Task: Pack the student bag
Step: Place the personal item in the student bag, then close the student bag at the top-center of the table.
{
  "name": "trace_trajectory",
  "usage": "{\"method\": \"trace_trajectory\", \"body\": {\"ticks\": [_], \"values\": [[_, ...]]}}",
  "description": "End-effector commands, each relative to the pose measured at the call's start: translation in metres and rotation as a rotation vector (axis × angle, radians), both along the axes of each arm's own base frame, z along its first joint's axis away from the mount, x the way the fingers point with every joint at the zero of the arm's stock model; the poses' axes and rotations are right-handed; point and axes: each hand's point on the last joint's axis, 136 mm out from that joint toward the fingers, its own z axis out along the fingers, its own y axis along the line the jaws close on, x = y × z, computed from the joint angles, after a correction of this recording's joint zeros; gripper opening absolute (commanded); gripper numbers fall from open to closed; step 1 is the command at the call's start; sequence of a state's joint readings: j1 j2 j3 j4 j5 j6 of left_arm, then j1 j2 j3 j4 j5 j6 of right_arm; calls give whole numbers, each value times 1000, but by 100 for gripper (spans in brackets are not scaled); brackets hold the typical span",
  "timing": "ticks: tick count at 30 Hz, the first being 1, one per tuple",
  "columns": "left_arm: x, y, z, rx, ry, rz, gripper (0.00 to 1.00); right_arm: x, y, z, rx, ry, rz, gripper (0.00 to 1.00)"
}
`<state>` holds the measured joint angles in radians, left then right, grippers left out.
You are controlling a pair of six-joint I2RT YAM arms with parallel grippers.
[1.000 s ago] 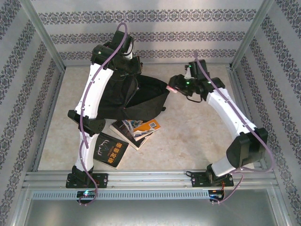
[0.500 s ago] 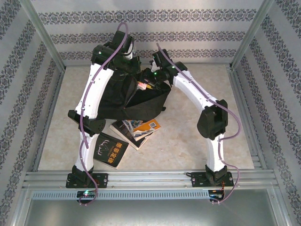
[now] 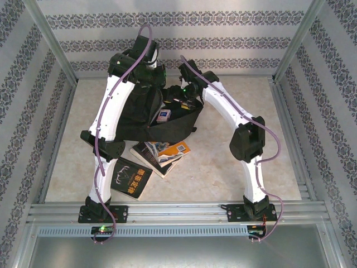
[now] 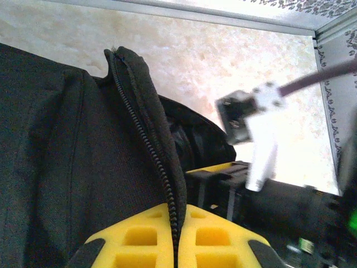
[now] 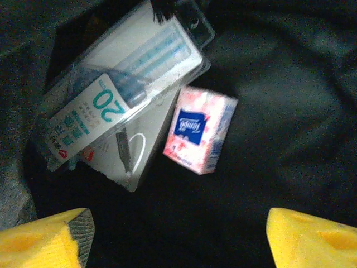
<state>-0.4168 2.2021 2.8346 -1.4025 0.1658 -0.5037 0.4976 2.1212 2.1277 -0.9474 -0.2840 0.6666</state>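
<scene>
The student bag [image 3: 173,124] is a black backpack lying open at the back of the table. My left gripper [image 3: 157,85] is shut on its zipper edge; in the left wrist view the yellow fingers [image 4: 139,234] pinch the zipper [image 4: 146,139]. My right gripper [image 3: 179,103] hangs over the opening, open and holding nothing, with its yellow fingertips [image 5: 50,240] wide apart. Inside the bag [image 5: 279,111] lie a pink tissue pack [image 5: 201,129], a clear pack with a "20" label [image 5: 111,106] and a white box [image 5: 125,159]. The tissue pack [image 3: 163,116] also shows from above.
A stack of books [image 3: 162,153] lies on the table just in front of the bag. A black-covered book [image 3: 127,178] sits nearer, by the left arm's base. Metal frame rails [image 3: 284,111] border the table on the sides and front.
My right arm swung left from beside the bag to over its opening. Its jaws opened and the pink tissue pack it carried now lies inside the bag. The left arm has not moved.
</scene>
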Motion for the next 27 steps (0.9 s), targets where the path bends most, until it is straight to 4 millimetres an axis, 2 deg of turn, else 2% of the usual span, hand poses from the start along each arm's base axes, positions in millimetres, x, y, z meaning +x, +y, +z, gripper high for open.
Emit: {"method": "trace_trajectory", "body": {"ticks": [1, 6, 9, 15, 18, 21, 23, 25, 27], "values": [[6, 8, 43, -15, -157, 12, 0, -3, -47, 59, -82, -210, -43, 75], [7, -3, 23, -18, -95, 5, 0, -26, -74, 71, -81, -309, -68, 64], [5, -19, 7, -7, -58, -24, 1, -41, -84, 62, -82, -306, -71, 59], [2, -53, -33, 13, 34, -59, 13, -61, -102, 44, -63, -279, -102, 55], [4, -58, -44, 13, 58, -49, 28, -67, -109, 43, -60, -279, -110, 54], [5, -55, -36, 17, 29, -30, 48, -71, -117, 47, -74, -296, -110, 58], [4, -48, -23, 25, -6, -20, 57, -73, -121, 51, -84, -307, -104, 62], [-1, -42, -8, 34, -41, -20, 63, -77, -124, 52, -102, -317, -92, 65], [-9, -31, 5, 51, -64, -4, 64, -81, -125, 54, -115, -333, -69, 68]]}}
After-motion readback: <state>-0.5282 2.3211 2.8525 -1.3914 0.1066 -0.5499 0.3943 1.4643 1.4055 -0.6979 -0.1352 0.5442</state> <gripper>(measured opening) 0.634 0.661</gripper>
